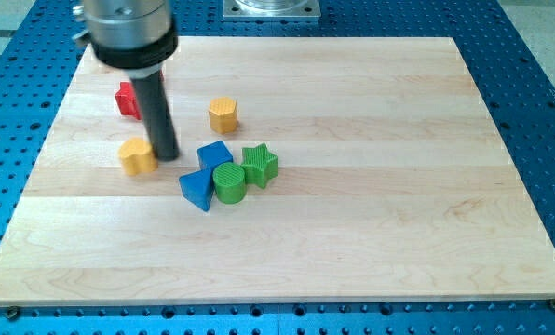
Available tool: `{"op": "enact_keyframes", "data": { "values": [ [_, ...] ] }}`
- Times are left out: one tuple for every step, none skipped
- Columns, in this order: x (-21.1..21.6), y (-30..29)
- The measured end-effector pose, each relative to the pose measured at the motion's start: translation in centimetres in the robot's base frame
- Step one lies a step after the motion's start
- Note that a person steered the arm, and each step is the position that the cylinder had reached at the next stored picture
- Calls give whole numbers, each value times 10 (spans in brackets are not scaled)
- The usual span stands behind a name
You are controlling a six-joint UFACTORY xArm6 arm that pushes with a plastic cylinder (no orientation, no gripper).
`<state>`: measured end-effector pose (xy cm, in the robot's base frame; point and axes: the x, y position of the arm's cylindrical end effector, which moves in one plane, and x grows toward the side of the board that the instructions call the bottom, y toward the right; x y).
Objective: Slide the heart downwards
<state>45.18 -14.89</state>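
A yellow heart block (138,156) lies on the wooden board at the view's left. My tip (167,154) stands just to the heart's right, close to it or touching it. The dark rod rises from there toward the view's top left. A red block (126,99) sits above the heart, partly hidden behind the rod.
A yellow hexagon block (223,114) lies right of the rod. A cluster sits near the middle: a blue cube (214,154), a blue triangle block (196,189), a green cylinder (229,182) and a green star (259,164). The board (371,186) rests on a blue perforated table.
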Motion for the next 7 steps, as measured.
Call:
{"op": "enact_keyframes", "data": {
  "values": [
    [13,-8],
    [-25,-19],
    [18,-48],
    [85,-21],
    [80,-30],
    [111,-71],
    [144,-44]
  ]
}}
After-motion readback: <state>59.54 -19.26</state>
